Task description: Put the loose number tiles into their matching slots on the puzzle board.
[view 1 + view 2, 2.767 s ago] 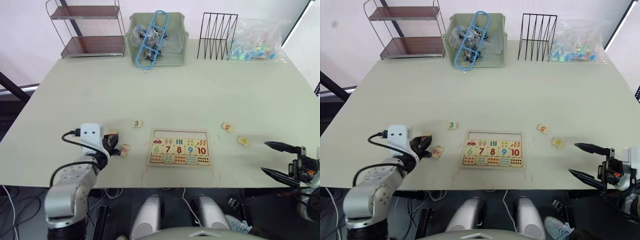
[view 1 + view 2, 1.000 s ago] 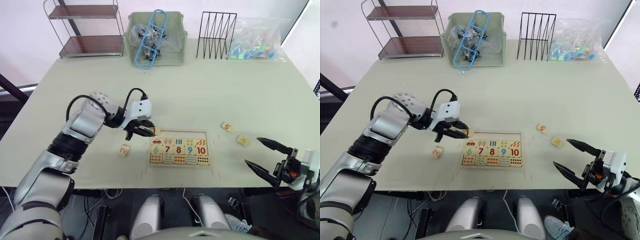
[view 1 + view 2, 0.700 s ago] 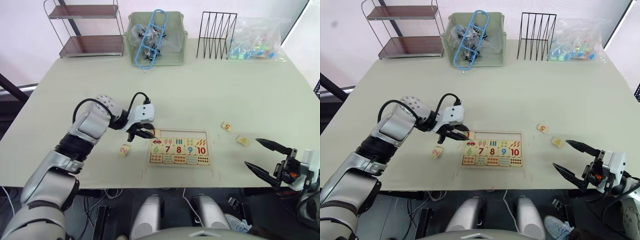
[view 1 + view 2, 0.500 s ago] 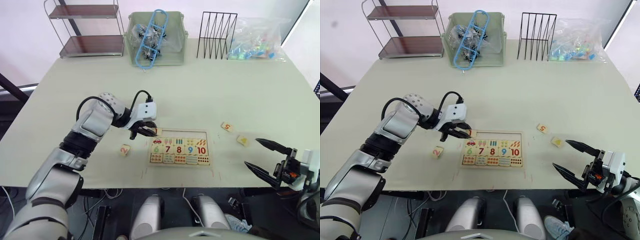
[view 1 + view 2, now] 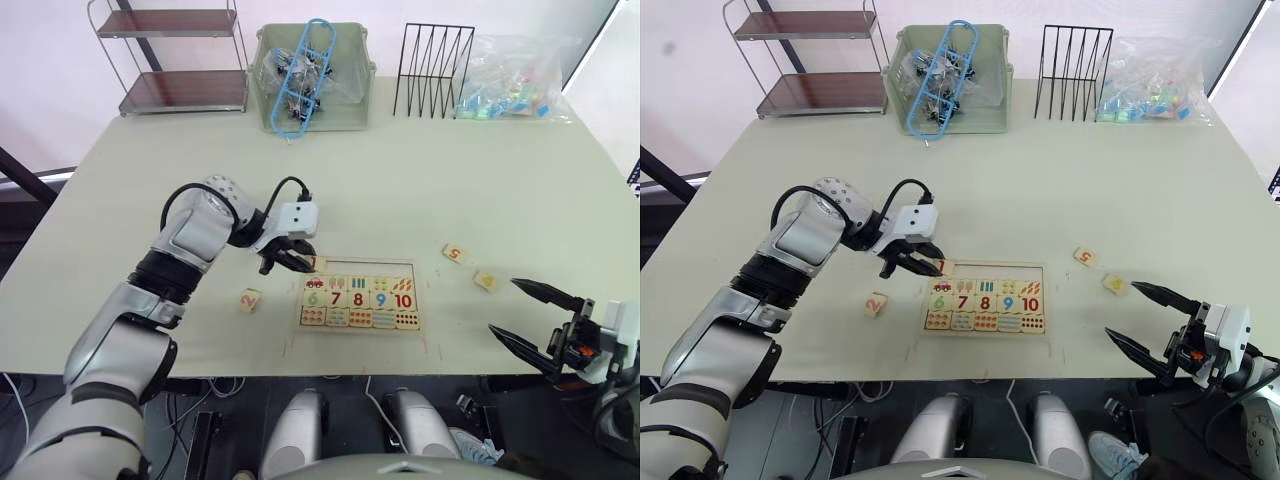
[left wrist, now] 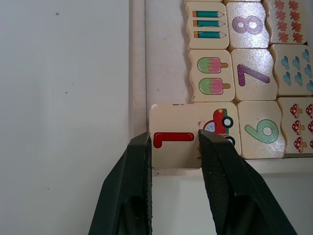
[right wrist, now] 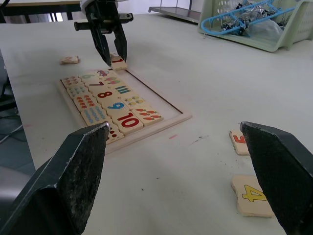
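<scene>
Your left arm reaches in from the left across the table point(image 5: 480, 190), elbow bent, with the left gripper point(image 6: 173, 142) at the far-left corner of the board point(image 5: 361, 295). Its two fingers point(image 6: 139, 166) stand either side of tile 1 point(image 6: 173, 139); they are closed on its edges, holding it. Tile 1 lies partly over the board's left frame, overlapping the car picture tile point(image 6: 217, 122) beside the 6.

Your right arm sits low at the near-right edge of the table, and the right gripper point(image 5: 535, 315) is spread wide with nothing between its fingers, pointing left toward the board.

Tile 2 point(image 5: 249, 299) lies on the table left of the board, near your left forearm. Tile 5 point(image 5: 454, 254) and tile 4 point(image 5: 485, 281) lie right of the board, close together, between it and the right gripper. The top row of slots point(image 5: 370, 268) is bare wood apart from tile 1's corner.

At the far edge stand a shelf point(image 5: 175, 60), a green bin point(image 5: 315, 75), a wire rack point(image 5: 432, 70) and a plastic bag point(image 5: 515, 75), well apart from the board.
</scene>
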Controlling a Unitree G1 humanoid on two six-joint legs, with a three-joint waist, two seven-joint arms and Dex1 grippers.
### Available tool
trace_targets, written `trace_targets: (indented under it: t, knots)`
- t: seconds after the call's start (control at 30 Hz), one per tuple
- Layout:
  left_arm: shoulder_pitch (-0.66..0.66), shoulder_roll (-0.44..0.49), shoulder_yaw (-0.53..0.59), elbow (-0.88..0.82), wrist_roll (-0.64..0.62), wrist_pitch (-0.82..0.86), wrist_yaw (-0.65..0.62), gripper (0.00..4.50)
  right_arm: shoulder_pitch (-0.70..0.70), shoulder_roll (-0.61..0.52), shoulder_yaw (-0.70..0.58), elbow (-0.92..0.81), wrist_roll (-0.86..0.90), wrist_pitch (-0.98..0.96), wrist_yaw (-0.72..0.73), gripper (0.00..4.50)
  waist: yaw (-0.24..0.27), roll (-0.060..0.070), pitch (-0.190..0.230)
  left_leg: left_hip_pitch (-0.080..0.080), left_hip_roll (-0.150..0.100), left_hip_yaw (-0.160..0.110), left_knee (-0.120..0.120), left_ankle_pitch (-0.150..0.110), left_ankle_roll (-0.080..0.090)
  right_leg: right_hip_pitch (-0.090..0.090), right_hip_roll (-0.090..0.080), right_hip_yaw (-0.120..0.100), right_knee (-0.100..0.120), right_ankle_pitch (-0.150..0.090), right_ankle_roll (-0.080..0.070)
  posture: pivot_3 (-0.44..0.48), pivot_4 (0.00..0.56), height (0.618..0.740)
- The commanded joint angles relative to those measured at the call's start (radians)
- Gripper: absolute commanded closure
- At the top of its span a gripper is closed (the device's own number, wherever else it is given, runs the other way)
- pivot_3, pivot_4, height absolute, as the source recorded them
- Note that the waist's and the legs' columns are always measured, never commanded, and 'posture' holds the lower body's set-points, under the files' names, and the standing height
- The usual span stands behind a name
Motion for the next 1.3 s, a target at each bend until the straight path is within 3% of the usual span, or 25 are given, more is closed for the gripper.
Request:
trace_targets:
  t: [0.03,0.8,0.83,0.87,1.0,1.3]
  knots:
    - [-0.018,-0.003,-0.008,-0.017,0.018,0.005,-0.004,3.59,-0.001,-0.006,-0.007,-0.038,0.009,-0.015,-0.005,0.0,0.0,0.0,0.0,0.0,0.0,0.0,0.0,0.0,0.0,0.0,0.0,0.0,0.0,0.0,0.0,0.0,0.15,0.739]
    - [-0.02,-0.029,-0.015,-0.01,0.049,0.019,0.014,3.59,-0.034,-0.007,0.0,-0.033,-0.003,-0.014,-0.029,0.0,0.0,0.0,0.0,0.0,0.0,0.0,0.0,0.0,0.0,0.0,0.0,0.0,0.0,0.0,0.0,0.0,0.15,0.739]
    - [-0.021,-0.028,-0.015,-0.01,0.048,0.02,0.011,2.56,-0.036,-0.008,0.001,-0.031,-0.005,-0.014,-0.029,0.0,0.0,0.0,0.0,0.0,0.0,0.0,0.0,0.0,0.0,0.0,0.0,0.0,0.0,0.0,0.0,0.0,0.15,0.739]
    - [-0.02,-0.027,-0.015,-0.013,0.047,0.022,0.007,2.29,-0.038,-0.008,0.001,-0.03,-0.006,-0.014,-0.03,0.0,0.0,0.0,0.0,0.0,0.0,0.0,0.0,0.0,0.0,0.0,0.0,0.0,0.0,0.0,0.0,0.0,0.15,0.739]
    - [-0.021,-0.024,-0.014,-0.017,0.044,0.028,-0.002,0.24,-0.041,-0.007,0.002,-0.025,-0.01,-0.016,-0.029,0.0,0.0,0.0,0.0,0.0,0.0,0.0,0.0,0.0,0.0,0.0,0.0,0.0,0.0,0.0,0.0,0.0,0.15,0.739]
    - [-0.041,-0.016,0.004,-0.025,0.017,0.064,-0.029,0.1,-0.043,-0.003,0.004,-0.019,-0.018,-0.019,-0.027,0.0,0.0,0.0,0.0,0.0,0.0,0.0,0.0,0.0,0.0,0.0,0.0,0.0,0.0,0.0,0.0,0.0,0.15,0.739]
